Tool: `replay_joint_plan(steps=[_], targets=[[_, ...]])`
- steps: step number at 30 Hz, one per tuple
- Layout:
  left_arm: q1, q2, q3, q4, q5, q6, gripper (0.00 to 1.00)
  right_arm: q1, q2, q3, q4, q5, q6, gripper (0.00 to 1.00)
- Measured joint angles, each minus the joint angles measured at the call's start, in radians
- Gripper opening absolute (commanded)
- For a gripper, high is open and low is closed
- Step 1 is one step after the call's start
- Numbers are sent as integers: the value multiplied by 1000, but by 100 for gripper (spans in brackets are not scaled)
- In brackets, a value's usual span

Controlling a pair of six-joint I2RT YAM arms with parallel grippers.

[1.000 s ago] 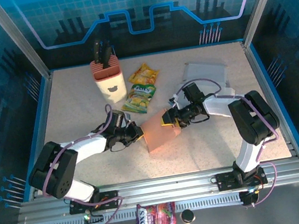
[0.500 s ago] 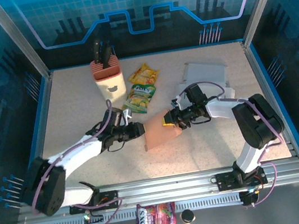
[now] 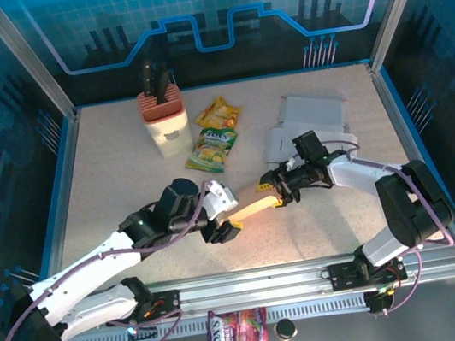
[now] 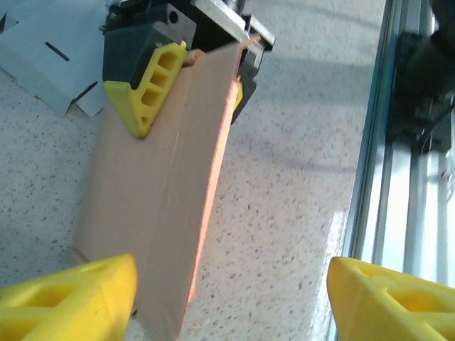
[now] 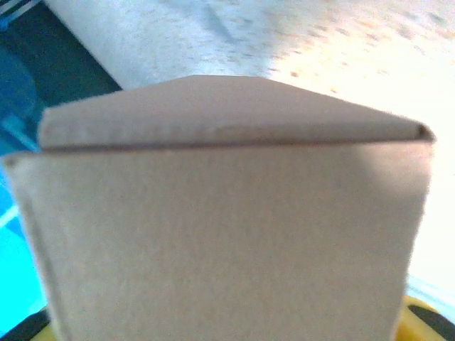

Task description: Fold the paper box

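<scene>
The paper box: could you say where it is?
Top view: the paper box is centre-front, its right end clamped in the right gripper, the open left gripper at its left end.

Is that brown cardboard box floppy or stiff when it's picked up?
Probably fairly stiff: clamped at one end by the right gripper, the cardboard box looks straight, not drooping. Likely light too, since it looks thin and flattened. The crease down its face may let it bend there.
</scene>
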Motion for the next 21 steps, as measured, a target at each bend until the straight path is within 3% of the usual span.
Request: replay_joint_plan(steps=[10,21], targets=[[-10,118,-9,7,-28,163,75,-10,-63,-119,74,-51,294,38],[-12,262,-8,60,-35,238,77,-20,-72,-182,175,-77,456,39]])
